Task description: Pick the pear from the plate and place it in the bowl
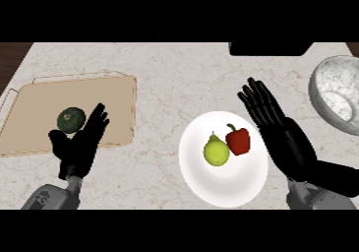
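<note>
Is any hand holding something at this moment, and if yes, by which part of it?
Nothing is held. Both the left hand and the right hand are open, and the pear lies on the plate.

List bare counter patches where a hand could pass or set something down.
Free: the strip between tray and plate; the stretch above the plate, up to the counter's far edge. Crowded: the right hand fills the gap between plate and bowl; the left hand overlaps the tray.
</note>
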